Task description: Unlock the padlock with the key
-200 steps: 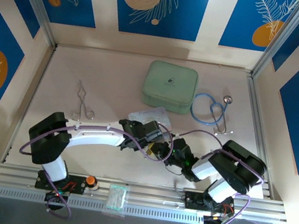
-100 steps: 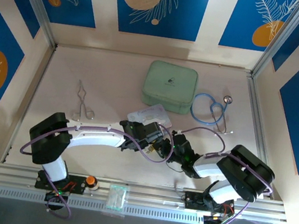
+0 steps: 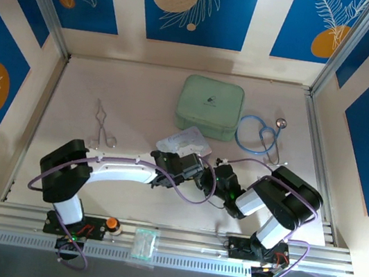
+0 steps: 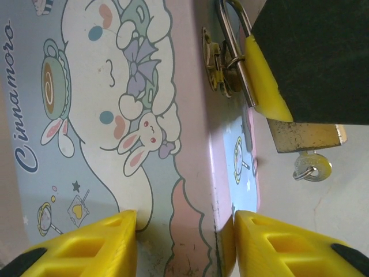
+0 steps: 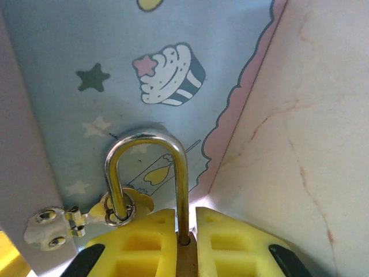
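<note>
Pale surface (image 3: 105, 105) | left tool (image 4: 184, 231) part-open, clamping pastel tin (image 4: 115, 115) | right tool (image 5: 185, 231) pinched on padlock (image 4: 302, 135) at tin's hasp (image 5: 52, 224) | key (image 4: 311, 167) at keyhole end | shackle (image 5: 147, 137) sprung open; turning apparently done

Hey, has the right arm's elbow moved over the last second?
Yes. In the top view the right arm's elbow has swung up and left, toward the green case.

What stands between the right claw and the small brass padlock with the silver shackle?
Nothing visible does. The right claw is shut on the body of the small brass padlock, whose silver shackle passes through the hasp of the pastel cartoon tin. The small silvery key sits at the padlock's bottom.
</note>
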Robot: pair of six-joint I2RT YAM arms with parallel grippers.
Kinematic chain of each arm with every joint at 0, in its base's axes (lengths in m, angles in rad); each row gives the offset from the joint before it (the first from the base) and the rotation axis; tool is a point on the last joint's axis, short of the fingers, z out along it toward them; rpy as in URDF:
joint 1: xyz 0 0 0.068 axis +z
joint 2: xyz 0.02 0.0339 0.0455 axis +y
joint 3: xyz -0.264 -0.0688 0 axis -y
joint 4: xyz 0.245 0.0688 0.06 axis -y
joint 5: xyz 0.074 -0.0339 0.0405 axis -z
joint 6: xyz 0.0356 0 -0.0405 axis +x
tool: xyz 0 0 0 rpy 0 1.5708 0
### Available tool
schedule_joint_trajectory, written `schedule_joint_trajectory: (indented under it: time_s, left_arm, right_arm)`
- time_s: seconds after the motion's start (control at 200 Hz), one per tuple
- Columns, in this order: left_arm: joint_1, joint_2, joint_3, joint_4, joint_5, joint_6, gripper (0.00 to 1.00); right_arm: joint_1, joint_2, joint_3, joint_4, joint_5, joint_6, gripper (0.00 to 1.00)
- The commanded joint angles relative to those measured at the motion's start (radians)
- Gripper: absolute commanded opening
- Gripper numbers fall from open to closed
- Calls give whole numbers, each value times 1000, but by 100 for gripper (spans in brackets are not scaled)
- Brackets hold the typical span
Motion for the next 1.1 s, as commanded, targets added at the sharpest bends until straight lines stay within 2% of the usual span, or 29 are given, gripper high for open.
schedule_joint_trajectory:
  time_s: [0.0,0.21,0.375,0.51,0.595,0.66,0.886,0.956,1.021,1.096]
  left_arm:
    - [-25,90,-43,-150,133,-5,44]
    - [-24,77,-51,-150,119,-8,44]
    - [-22,84,-48,-147,110,-18,44]
    - [-23,71,-49,-134,125,-23,43]
    - [-24,60,-44,-125,129,-29,43]
    - [-24,61,-39,-124,126,-28,43]
    - [-28,48,-42,-117,140,-27,42]
    - [-31,41,-49,-105,141,-24,42]
    - [-32,42,-45,-110,135,-25,43]
    - [-29,47,-42,-116,111,-26,43]
  right_arm:
    - [-41,10,-26,31,5,15,4]
    - [-120,-42,-55,-12,-59,-27,4]
    - [-112,-122,-24,-148,-74,-63,4]
    - [-127,-164,-70,-155,-57,5,3]
    - [-136,-143,-84,-42,-58,71,3]
    - [-134,-138,-28,-107,-85,72,3]
    - [-78,-135,28,-246,48,72,2]
    - [-64,-119,5,-204,79,82,2]
    - [-67,-104,-18,-143,73,82,2]
    - [-88,-113,-14,-161,18,45,3]
